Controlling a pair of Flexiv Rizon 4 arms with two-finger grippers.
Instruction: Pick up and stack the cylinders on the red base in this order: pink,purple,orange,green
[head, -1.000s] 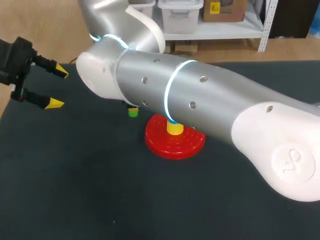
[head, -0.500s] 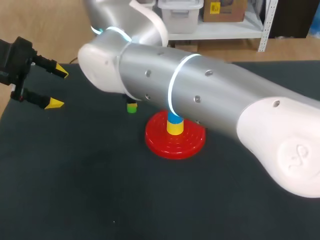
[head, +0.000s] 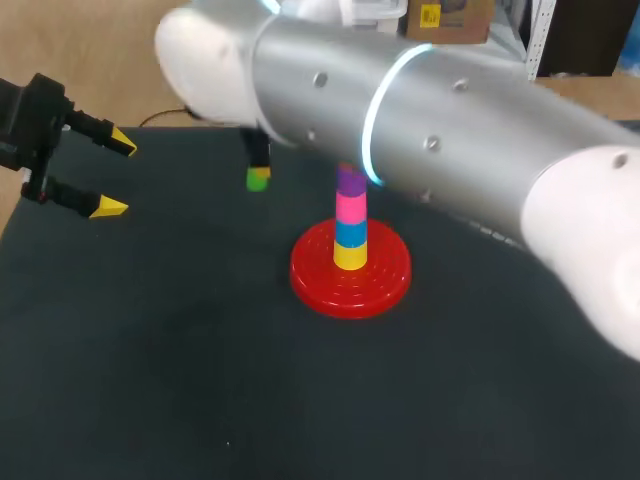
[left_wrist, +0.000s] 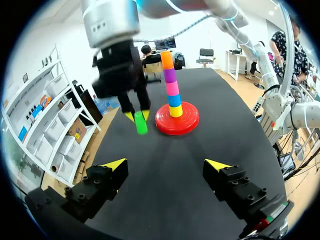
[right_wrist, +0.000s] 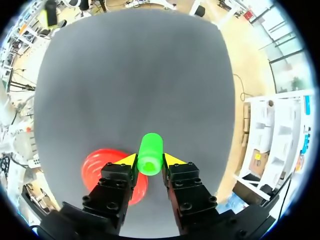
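- right gripper (right_wrist: 150, 161) is clamping the green cylinder (right_wrist: 150, 154), hanging near the red base (left_wrist: 176, 121)
- orange cylinder (left_wrist: 167, 59) is topping the stack (left_wrist: 173, 92) on that base
- left gripper (left_wrist: 166, 164) is sitting wide open, gripping nothing, well apart

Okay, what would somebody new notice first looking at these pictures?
The big silver right arm stretches across the table from the right in the head view, hiding much of it. Partly behind it, a bright stack of cylinders, orange on top, stands on the red base. Beside the stack, the right arm's fingers hold the green cylinder.
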